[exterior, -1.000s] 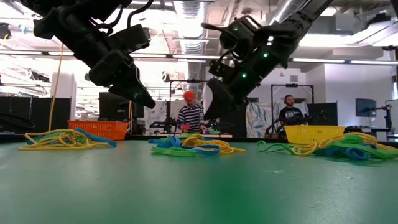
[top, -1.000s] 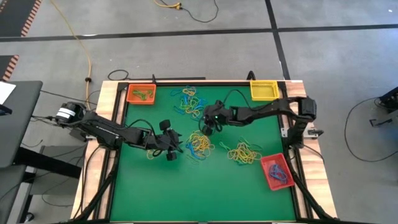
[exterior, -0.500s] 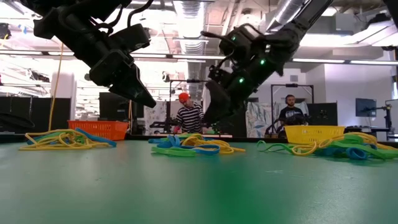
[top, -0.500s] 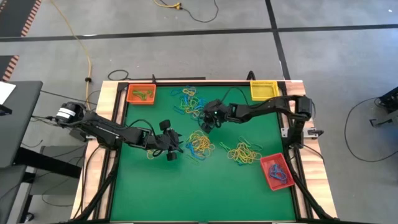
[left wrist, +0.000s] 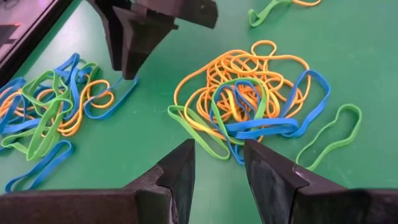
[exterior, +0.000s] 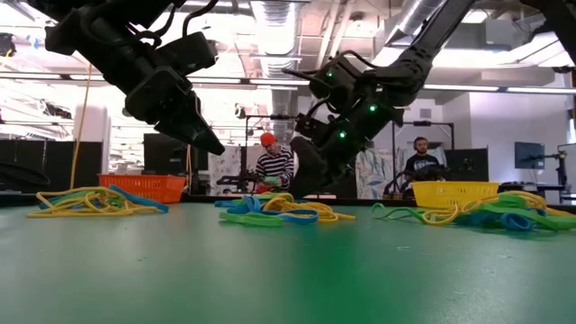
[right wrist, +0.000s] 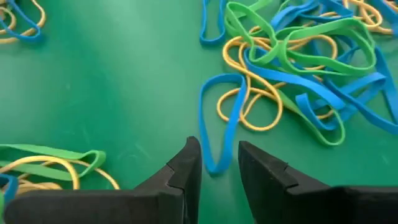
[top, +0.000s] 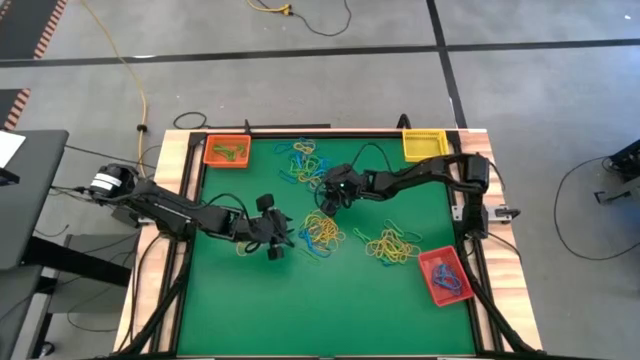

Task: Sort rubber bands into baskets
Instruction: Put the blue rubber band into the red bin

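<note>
Rubber bands in yellow, blue and green lie in loose piles on the green mat: a far pile [top: 303,160], a middle pile [top: 322,232] and a right pile [top: 392,245]. The orange basket [top: 227,151], yellow basket [top: 424,144] and red basket [top: 445,275] stand at the mat's edges. My right gripper [right wrist: 219,163] is open and low over the mat beside the far pile [right wrist: 298,50]; its fingertips stand on either side of the near end of a blue band [right wrist: 217,124] that lies flat. My left gripper [left wrist: 217,162] hangs open above the mat's left half, just short of the middle pile [left wrist: 249,99].
The orange basket holds green bands and the red one blue bands. A single green band [left wrist: 329,134] lies apart beside the middle pile. Wooden rails [top: 170,200] frame the mat. People stand in the room beyond the table [exterior: 273,166].
My right gripper has sunk toward the mat and gone a little toward the table's left edge, rolling slightly, and now stands close over the edge of the far pile. The bands lie as before.
</note>
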